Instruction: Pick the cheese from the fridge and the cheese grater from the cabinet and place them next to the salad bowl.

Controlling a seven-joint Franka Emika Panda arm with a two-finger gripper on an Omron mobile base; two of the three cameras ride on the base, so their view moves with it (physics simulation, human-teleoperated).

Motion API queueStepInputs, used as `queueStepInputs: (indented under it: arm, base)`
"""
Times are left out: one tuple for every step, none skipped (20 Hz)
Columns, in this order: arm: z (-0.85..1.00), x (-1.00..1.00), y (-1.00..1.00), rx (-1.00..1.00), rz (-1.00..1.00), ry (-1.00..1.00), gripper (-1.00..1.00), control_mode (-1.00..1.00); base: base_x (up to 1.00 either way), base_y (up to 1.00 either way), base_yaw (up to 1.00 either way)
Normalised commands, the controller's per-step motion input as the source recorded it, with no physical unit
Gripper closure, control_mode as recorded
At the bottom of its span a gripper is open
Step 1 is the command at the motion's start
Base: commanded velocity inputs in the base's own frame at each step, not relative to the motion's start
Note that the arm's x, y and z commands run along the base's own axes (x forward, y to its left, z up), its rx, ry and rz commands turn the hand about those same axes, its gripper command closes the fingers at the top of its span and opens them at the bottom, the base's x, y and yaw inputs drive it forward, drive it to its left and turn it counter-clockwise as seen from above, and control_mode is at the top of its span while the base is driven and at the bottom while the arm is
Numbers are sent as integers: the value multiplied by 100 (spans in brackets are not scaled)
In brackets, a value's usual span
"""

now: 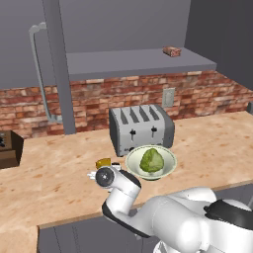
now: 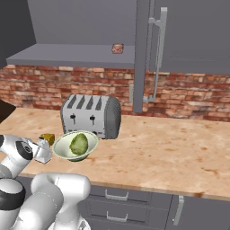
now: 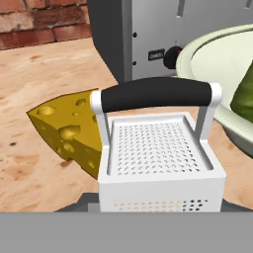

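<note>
The cheese grater (image 3: 160,153), white with a black loop handle, stands upright close in front of the hand camera and hides my fingertips. In the right base view my gripper (image 2: 40,155) is down at the counter's front edge, shut on the cheese grater (image 2: 44,147). Just behind and to the left of the grater, the yellow cheese (image 3: 69,131) wedge lies on the wooden counter, also seen as cheese (image 1: 103,162) and cheese (image 2: 47,139). The pale salad bowl (image 1: 168,165) with its green lump sits right beside them, bowl (image 2: 63,152), bowl (image 3: 207,64). The fridge is out of view.
A silver four-slot toaster (image 1: 141,128) stands directly behind the bowl against the brick wall. Above it the open cabinet shelf (image 1: 133,62) holds a small reddish block (image 1: 172,51). The cabinet door (image 1: 58,64) hangs open edge-on. A dark box (image 1: 7,148) sits at the far left.
</note>
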Motion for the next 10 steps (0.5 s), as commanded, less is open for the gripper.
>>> queueStepInputs:
  arm:
    - [-29, 14, 12, 0, 0, 0, 100, -100]
    - [-31, 4, 7, 0, 0, 0, 100, -100]
    - [-35, 0, 0, 0, 0, 0, 100, -100]
    - [-42, 0, 0, 0, 0, 0, 100, -100]
    - [-42, 0, 0, 0, 0, 0, 100, -100]
    - [-42, -1, 0, 0, 0, 0, 100, -100]
    - [-43, -6, 0, 0, -1, 0, 100, -100]
    - [-45, -12, 0, 0, -1, 0, 100, -100]
    - [-43, -14, -9, 0, -1, 0, 100, -100]
    - [-39, -12, -10, 0, -2, -1, 100, -100]
  base:
    - [0, 0, 0]
    - [0, 0, 0]
    - [0, 0, 0]
    - [0, 0, 0]
    - [0, 0, 0]
    - [0, 0, 0]
    - [0, 0, 0]
    - [0, 0, 0]
    - [0, 0, 0]
    - [0, 0, 0]
